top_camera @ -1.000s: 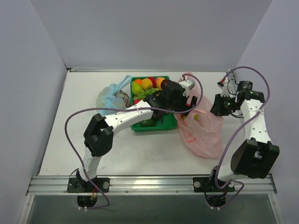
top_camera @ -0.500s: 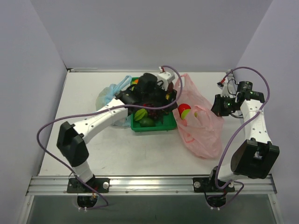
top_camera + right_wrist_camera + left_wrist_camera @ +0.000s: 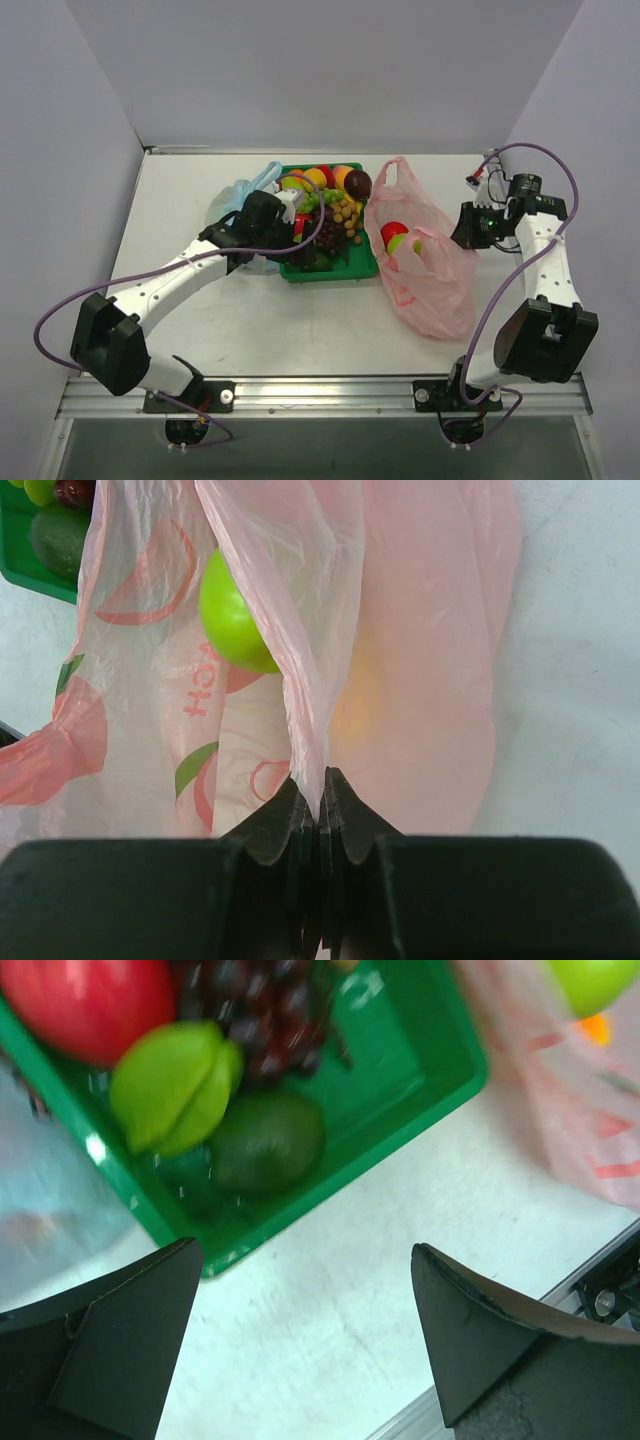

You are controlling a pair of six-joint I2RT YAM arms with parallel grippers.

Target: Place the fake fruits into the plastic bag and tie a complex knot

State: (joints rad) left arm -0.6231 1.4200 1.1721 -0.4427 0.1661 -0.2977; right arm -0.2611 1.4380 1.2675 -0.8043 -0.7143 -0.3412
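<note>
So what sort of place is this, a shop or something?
Most likely a robot test bench in a lab, not a shop: two robot arms bolted to a metal rail, a white table boxed in by blank walls, and plastic fruit in a green tray beside a pink bag.

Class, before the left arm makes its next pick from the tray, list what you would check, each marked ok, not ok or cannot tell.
1. Left gripper open and empty: ok.
2. Right gripper shut on the plastic bag edge: ok.
3. Dark green fruit in the green tray lies unobstructed ahead of that gripper: ok.
4. Bag mouth wide enough for a drop: cannot tell.
5. All fruits bagged: not ok; only a red apple and a green fruit show inside.
</note>
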